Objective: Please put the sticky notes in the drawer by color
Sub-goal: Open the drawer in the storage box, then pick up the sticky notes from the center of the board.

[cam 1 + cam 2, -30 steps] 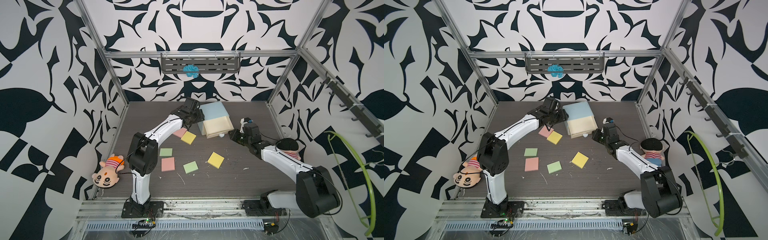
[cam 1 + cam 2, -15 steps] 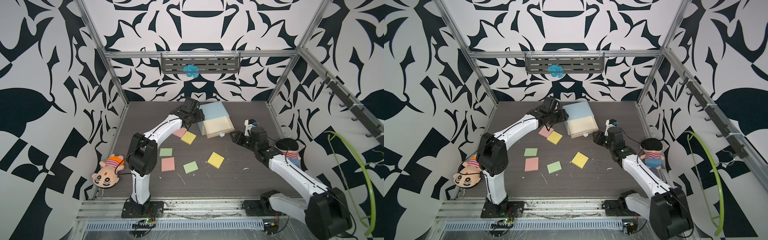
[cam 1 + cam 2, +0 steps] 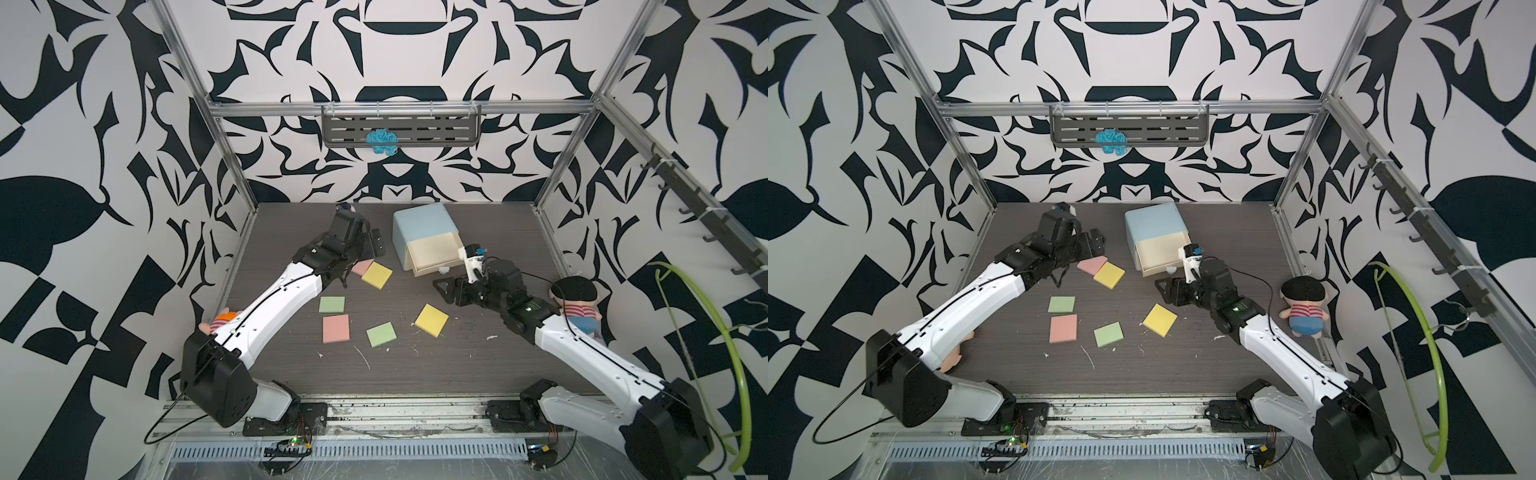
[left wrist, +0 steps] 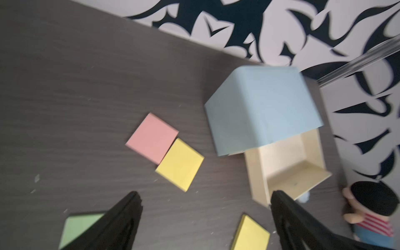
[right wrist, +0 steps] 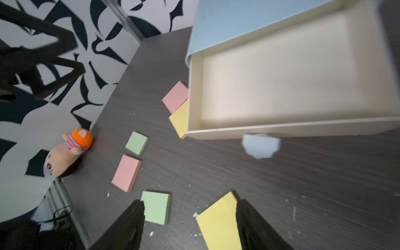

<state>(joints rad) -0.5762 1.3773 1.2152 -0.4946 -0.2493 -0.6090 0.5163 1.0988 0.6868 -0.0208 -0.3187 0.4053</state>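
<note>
The pale blue drawer chest stands at the back, and its cream top drawer is pulled out and bare inside, its knob facing front. Sticky notes lie flat on the dark table: two pink, two yellow and two green. My left gripper hangs open and empty, left of the chest, above the far pink and yellow notes. My right gripper is open and empty, in front of the knob, above the near yellow note.
An orange-capped plush doll lies at the table's left edge, partly behind my left arm. A black-haired doll lies at the right edge. A grey shelf hangs on the back wall. White scraps dot the table.
Both grippers have opened. The right one moved left, to in front of the knob. The left one came away from the chest's side. The drawer stays pulled out.
</note>
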